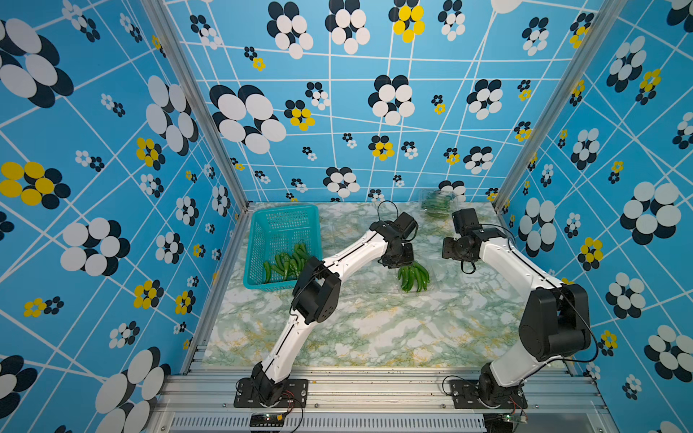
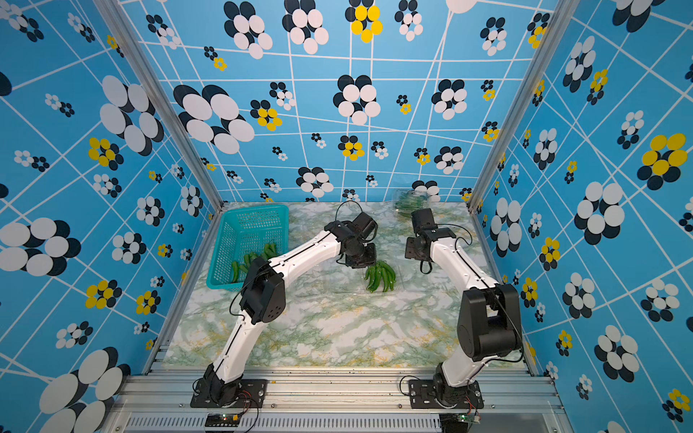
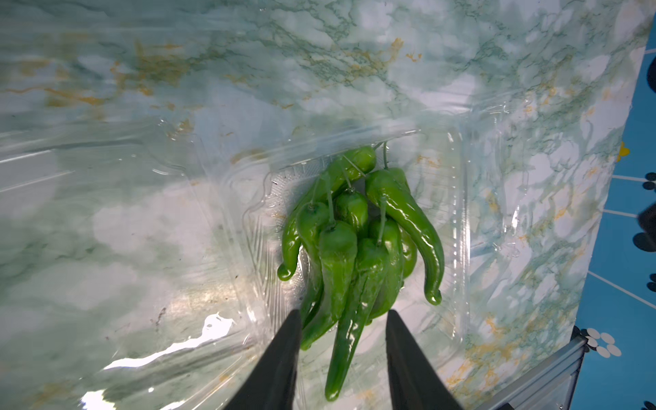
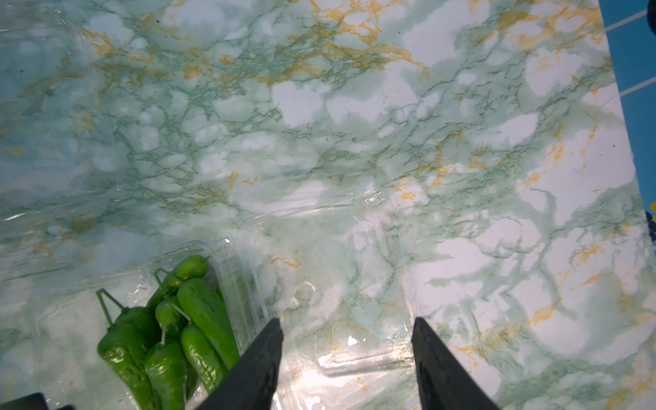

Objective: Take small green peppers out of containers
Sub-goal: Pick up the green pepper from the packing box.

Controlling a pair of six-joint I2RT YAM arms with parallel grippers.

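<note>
- Left wrist view: the left gripper (image 3: 343, 314) hangs over the peppers (image 3: 355, 248), jaws spread; two pepper tips lie between them, nothing pinched; the bunch sits in the open box (image 3: 461, 213) mid-table.
- Risk: the peppers are glossy and tapered, so closing on the thin tips would likely slip, or lift one and leave the rest; the stems look tangled, so a lift may drag the bunch and drop some on the table (image 1: 375, 330).
- Risk: the box is thin and light; a finger catching its wall could skid or lift it.
- The right gripper (image 4: 347, 321), just right of the bunch, has its jaws spread and empty above clear plastic; it pins nothing down.
- Far left: the basket (image 1: 277, 225) has some peppers in it; the left arm's elbow overlaps its near corner in both top views.
- Far right: the far box (image 1: 437, 202) stands by the wall, seemingly shut, with peppers inside.
</note>
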